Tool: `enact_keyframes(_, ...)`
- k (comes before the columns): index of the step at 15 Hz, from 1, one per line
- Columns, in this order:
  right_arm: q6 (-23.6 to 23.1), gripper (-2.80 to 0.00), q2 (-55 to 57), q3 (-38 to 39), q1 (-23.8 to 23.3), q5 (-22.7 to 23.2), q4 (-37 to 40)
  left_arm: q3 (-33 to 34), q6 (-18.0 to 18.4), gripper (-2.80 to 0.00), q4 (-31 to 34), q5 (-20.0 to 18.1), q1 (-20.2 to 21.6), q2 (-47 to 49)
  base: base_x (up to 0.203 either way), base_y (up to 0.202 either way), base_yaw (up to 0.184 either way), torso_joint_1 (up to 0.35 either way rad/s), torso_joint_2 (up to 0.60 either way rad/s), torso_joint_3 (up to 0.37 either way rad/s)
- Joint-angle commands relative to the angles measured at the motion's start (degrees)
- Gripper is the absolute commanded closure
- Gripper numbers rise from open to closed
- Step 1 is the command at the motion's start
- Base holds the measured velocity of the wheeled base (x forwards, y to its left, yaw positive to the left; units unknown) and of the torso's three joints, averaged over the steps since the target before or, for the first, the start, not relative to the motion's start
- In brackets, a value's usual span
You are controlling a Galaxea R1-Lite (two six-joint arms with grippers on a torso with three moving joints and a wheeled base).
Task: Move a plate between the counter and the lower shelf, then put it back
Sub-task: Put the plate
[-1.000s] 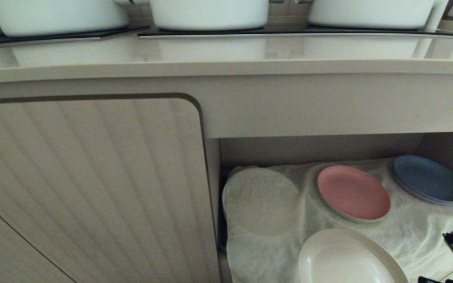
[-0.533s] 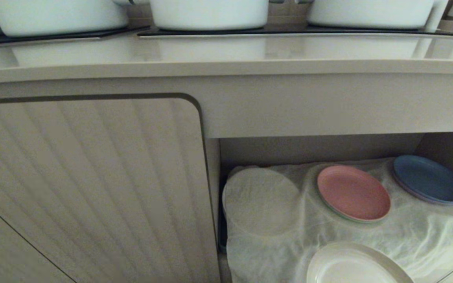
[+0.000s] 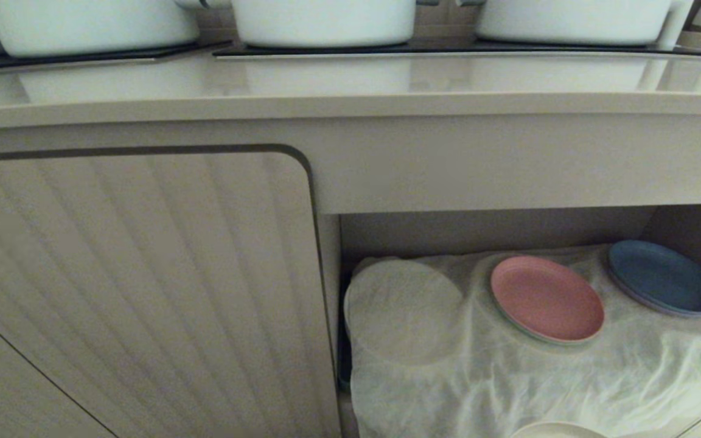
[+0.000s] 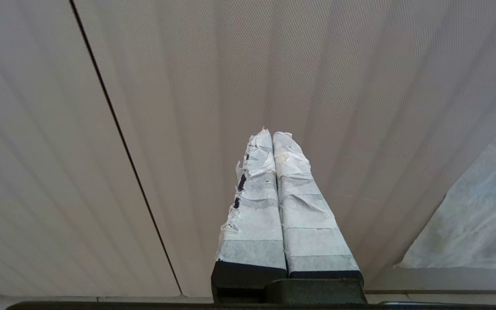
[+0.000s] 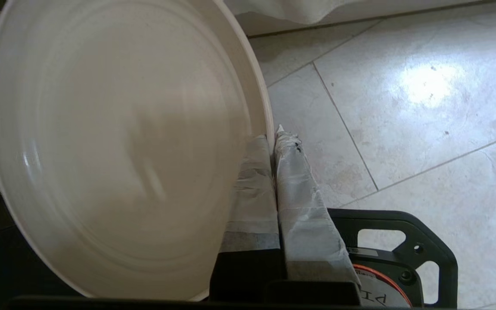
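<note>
1. Gripping the plate (image 5: 114, 146) by its rim, the right gripper (image 5: 273, 138) had its taped fingers (image 5: 299, 206) clenched on the edge, one on each face of the rim.
2. Plate was cream, glossy, low upright rim; in the right wrist view it stood tilted on edge over a pale tiled floor (image 5: 403, 129), not resting on anything seen.
3. Head view caught only a thin arc of the plate (image 3: 554, 429) at the bottom edge, in front of the lower shelf (image 3: 496, 231); the right gripper itself was out of that view.
4. Lower shelf floor was draped in a wrinkled whitish cloth (image 3: 569, 383) with a round hump (image 3: 402, 310) at the left.
5. Pink plate (image 3: 546, 298) sat on the cloth mid-shelf; blue plate (image 3: 662, 277) sat further right toward the back, apart from the pink one.
6. Counter (image 3: 350, 91) ran above the shelf, with three white pots (image 3: 323, 21) on black glass panels (image 3: 448, 48) at the back.
7. Ribbed beige cabinet door (image 3: 137, 292) filled the space left of the shelf opening.
8. Left gripper (image 4: 272, 134) was parked in front of that ribbed door, taped fingers (image 4: 252, 215) pressed together, holding nothing.
</note>
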Motion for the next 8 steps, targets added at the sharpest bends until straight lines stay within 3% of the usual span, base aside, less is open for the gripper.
enact_keyframes(1,0.3,0.00,-0.5,0.1,0.3,-0.1,0.1,0.0,-0.1,0.00,0.0,0.0,0.0,0.0,0.000,0.000,0.000,0.000,0.00,0.000)
enact_keyframes(8,0.4,0.00,-0.3,0.2,1.5,-0.1,0.0,0.0,-0.1,0.00,0.0,0.0,0.0,0.0,0.000,0.000,0.000,0.000,0.00,0.000)
